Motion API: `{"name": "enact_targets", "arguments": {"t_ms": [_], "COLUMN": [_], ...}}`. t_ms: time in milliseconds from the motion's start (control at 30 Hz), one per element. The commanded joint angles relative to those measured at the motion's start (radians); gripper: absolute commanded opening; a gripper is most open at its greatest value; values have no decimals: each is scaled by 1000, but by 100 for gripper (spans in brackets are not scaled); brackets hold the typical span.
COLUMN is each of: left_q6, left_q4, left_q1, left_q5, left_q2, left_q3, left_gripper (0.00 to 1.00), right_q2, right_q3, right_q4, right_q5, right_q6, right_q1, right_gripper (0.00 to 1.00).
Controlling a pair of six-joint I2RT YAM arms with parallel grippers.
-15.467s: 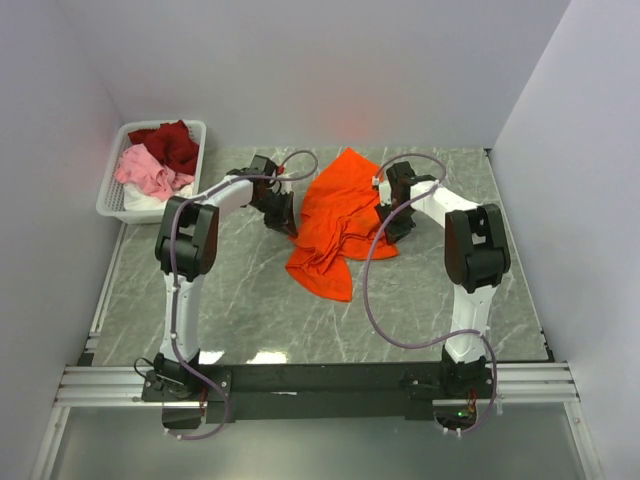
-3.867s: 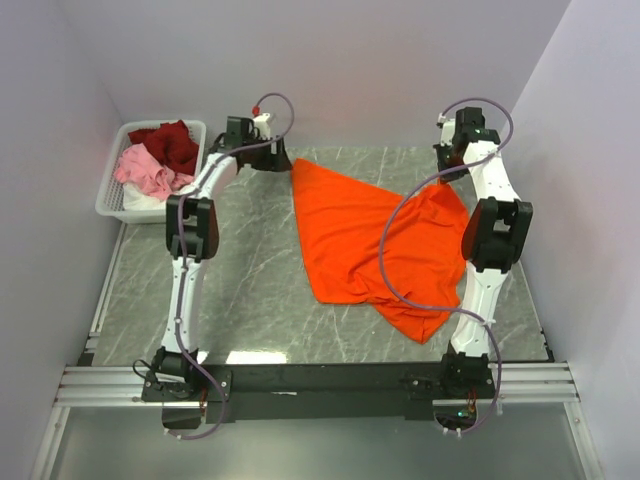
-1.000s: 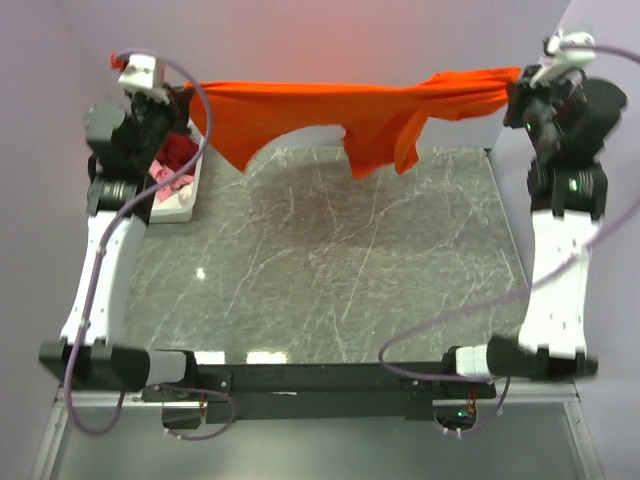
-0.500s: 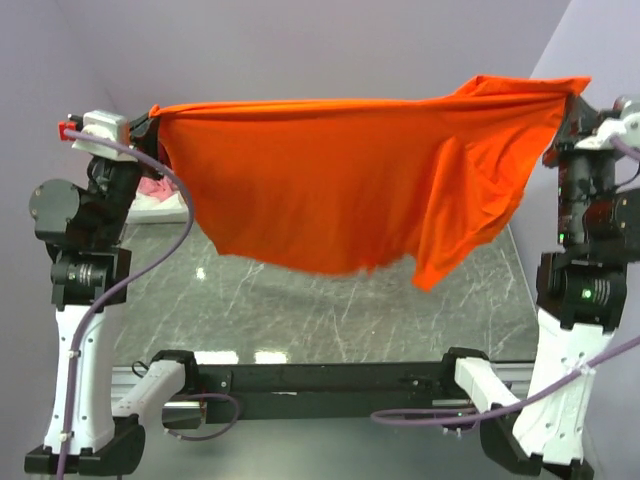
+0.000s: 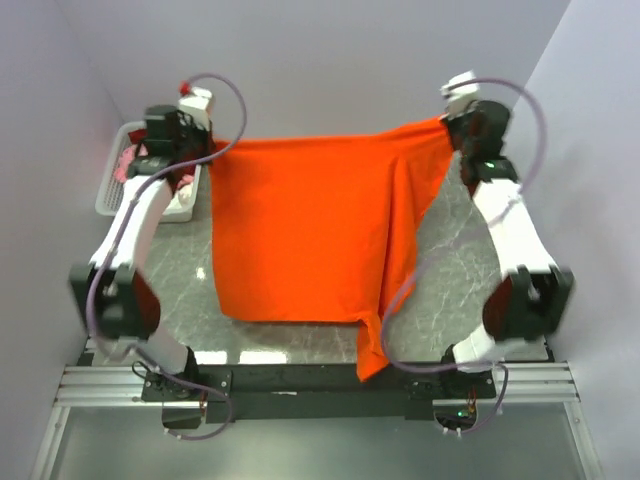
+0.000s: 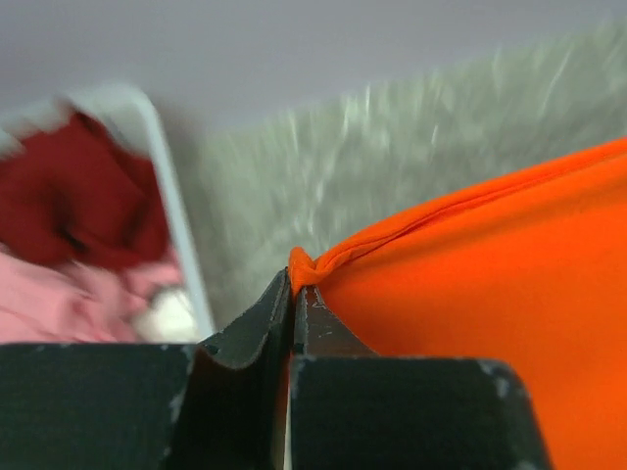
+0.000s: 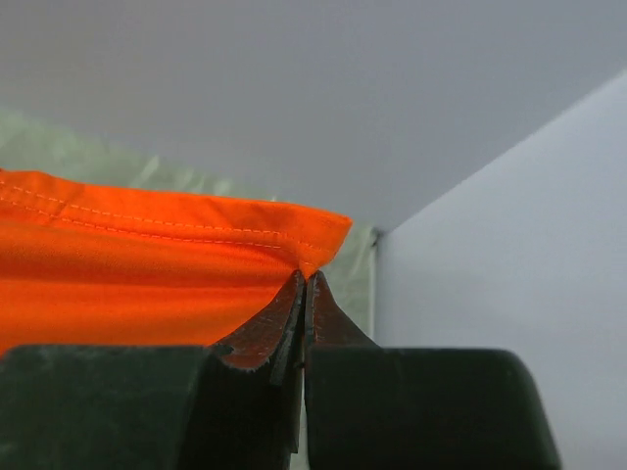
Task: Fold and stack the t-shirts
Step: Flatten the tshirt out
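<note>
The bright orange t-shirt hangs stretched between my two grippers and drapes down over the table, its lower right corner trailing past the near edge. My left gripper is shut on the shirt's far left corner, close to the basket. My right gripper is shut on the far right corner, near the back right wall corner. The dark red t-shirt and the pink t-shirt lie in the basket; a bit of white cloth shows beside them.
The white slotted basket stands at the far left of the grey marbled table, partly hidden by my left arm. Purple walls close in the back and both sides. A metal rail runs along the near edge.
Both grippers have swung down and back from high above the table. The orange shirt, held up as a curtain before, still hangs from them over the table surface.
</note>
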Motion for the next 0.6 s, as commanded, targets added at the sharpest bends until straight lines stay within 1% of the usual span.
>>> {"name": "enact_targets", "arguments": {"t_ms": [0, 33, 67, 100, 133, 167, 200, 233, 267, 300, 333, 367, 400, 433, 467, 500, 533, 567], "left_q6": [-9, -9, -11, -14, -23, -32, -46, -64, -77, -83, -74, -61, -52, -28, -18, -11, 1, 11], "left_q4": [-57, -78, -92, -119, -150, -232, -270, -302, -337, -341, -330, -309, -238, -203, -181, -176, -195, -228], "left_q1": [15, 15, 15, 15, 17, 18, 23, 28, 35, 35, 35, 35, 35, 35, 35, 35, 35, 35], "left_q5": [-88, -95, -120, -130, -134, -148, -150, -147, -169, -179, -182, -185, -193, -188, -179, -150, -127, -96], "left_q2": [207, 270, 331, 467, 541, 615, 749, 805, 853, 903, 902, 886, 812, 768, 690, 660, 636, 599], "left_q3": [58, 96, 189, 254, 330, 518, 616, 711, 868, 917, 938, 895, 837, 705, 649, 608, 579, 546], "left_gripper": [5, 5, 6, 8, 11, 13, 23, 30, 39, 53, 61, 67, 73, 76, 76, 77, 77, 77], "right_q2": [192, 247, 299, 413, 478, 544, 674, 741, 804, 904, 933, 941, 892, 845, 793, 696, 656, 602], "right_q3": [64, 96, 168, 213, 269, 412, 494, 591, 807, 913, 991, 1030, 987, 916, 753, 685, 634, 579], "right_q4": [107, 105, 105, 107, 67, 35, 12, -64, -117, -180, -284, -303, -308, -285, -272, -271, -318, -367], "right_q5": [84, 71, 77, 84, 90, 125, 165, 205, 266, 273, 270, 271, 268, 261, 244, 203, 177, 146], "right_q6": [-149, -181, -194, -204, -227, -235, -237, -232, -223, -209, -194, -192, -191, -185, -183, -180, -163, -149], "right_q1": [-8, -8, -8, 16, 23, 44, 52, 61, 72, 72, 72, 69, 64, 63, 57, 51, 47, 43], "right_gripper": [0, 0, 0, 0, 2, 13, 23, 30, 46, 52, 58, 63, 65, 66, 68, 73, 77, 86]}}
